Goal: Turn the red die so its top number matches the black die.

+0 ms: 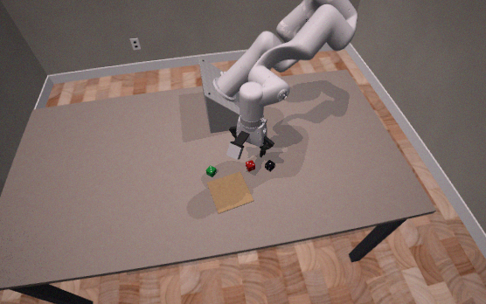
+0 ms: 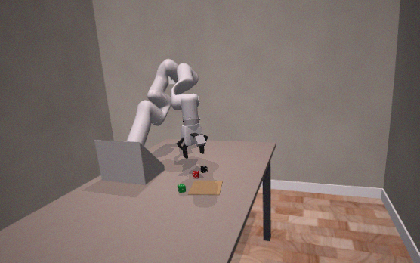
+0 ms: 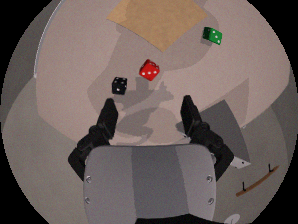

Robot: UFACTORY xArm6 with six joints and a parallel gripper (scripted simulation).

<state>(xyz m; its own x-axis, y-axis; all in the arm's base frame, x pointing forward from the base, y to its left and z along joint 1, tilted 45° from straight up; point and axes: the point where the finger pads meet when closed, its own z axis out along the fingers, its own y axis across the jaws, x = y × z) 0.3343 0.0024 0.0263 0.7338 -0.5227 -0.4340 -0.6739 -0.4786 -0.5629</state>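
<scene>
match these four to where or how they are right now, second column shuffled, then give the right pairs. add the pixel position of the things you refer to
1. red die (image 1: pixel 250 165) (image 2: pixel 196 174) (image 3: pixel 149 70)
2. green die (image 1: pixel 211 170) (image 2: pixel 181 188) (image 3: pixel 213 36)
3. tan mat (image 1: pixel 230 192) (image 2: pixel 205 187) (image 3: pixel 159 22)
4. gripper (image 1: pixel 251 150) (image 2: pixel 194 154) (image 3: pixel 148 104)

A. flat on the table (image 1: pixel 109 196) (image 2: pixel 113 227) (image 3: pixel 65 60), bearing no die
B. open, above the table
C. between the black die (image 1: pixel 269 165) (image 2: pixel 204 168) (image 3: pixel 119 85) and the green die
D. off the mat, farthest die from the black one

Pairs: 1-C, 2-D, 3-A, 4-B

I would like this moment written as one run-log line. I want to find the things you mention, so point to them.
gripper (image 1: pixel 250 146) (image 2: pixel 194 154) (image 3: pixel 148 104): open, above table | red die (image 1: pixel 250 165) (image 2: pixel 196 174) (image 3: pixel 149 70): on table, off mat (image 1: pixel 230 192) (image 2: pixel 205 187) (image 3: pixel 159 22) | black die (image 1: pixel 269 165) (image 2: pixel 204 168) (image 3: pixel 119 85): beside red die, apart
</scene>
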